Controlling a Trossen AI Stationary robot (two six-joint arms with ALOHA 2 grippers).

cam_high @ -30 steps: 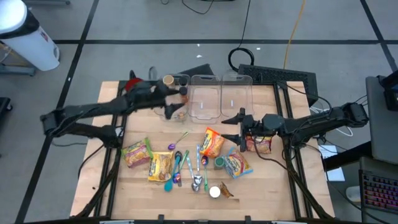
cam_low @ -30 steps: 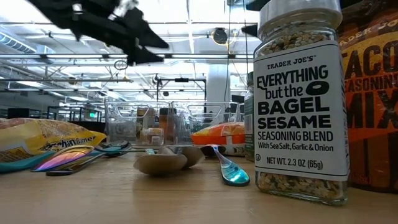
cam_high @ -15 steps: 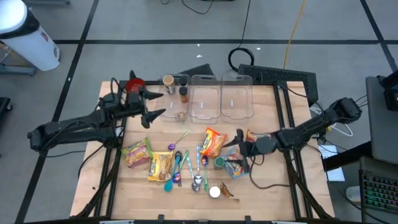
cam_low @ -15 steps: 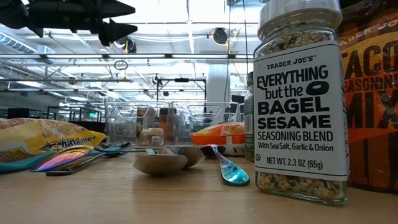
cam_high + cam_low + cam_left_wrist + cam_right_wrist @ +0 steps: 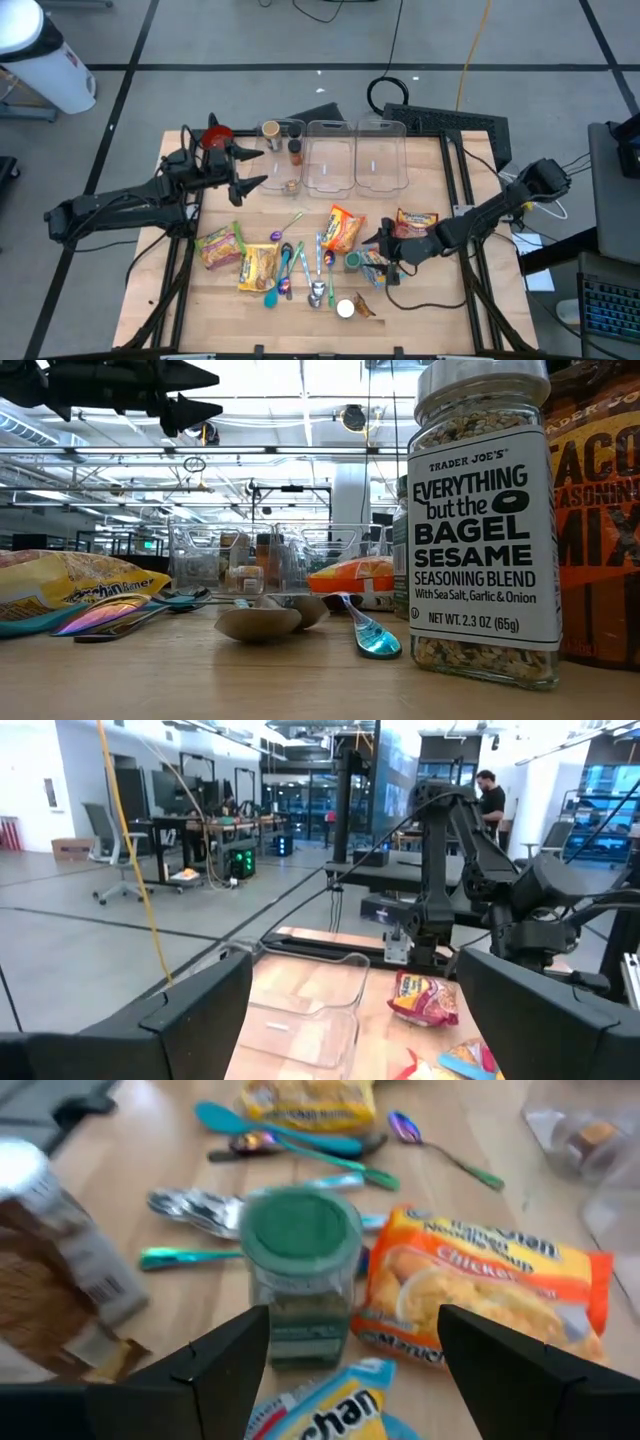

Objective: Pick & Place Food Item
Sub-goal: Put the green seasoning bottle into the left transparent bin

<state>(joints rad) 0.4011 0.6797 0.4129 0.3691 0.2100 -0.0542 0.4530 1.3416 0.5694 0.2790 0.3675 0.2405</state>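
Note:
A small jar with a green lid [image 5: 300,1270] stands upright on the table, also visible in the high view [image 5: 352,261]. A blue noodle packet [image 5: 384,266] lies beside it and an orange ramen packet [image 5: 490,1290] lies just beyond. My right gripper [image 5: 352,1320] is open and low over the blue packet [image 5: 330,1410], pointing at the jar from the table's right and short of it. My left gripper [image 5: 255,167] is open and empty, high above the table's far left, near the clear bins [image 5: 330,155].
A yellow ramen packet, a green-and-pink packet, several spoons [image 5: 300,265], a red packet [image 5: 415,222], a bagel seasoning jar [image 5: 480,530] and a taco mix pouch [image 5: 600,510] lie on the wooden table [image 5: 200,300]. Spice bottles sit in the left bin [image 5: 285,150].
My left gripper has drawn back from over the left bin toward the table's left edge, then kept still. My right gripper has gone from near the red packet toward the near edge and down, and now sits low facing the green-lidded jar.

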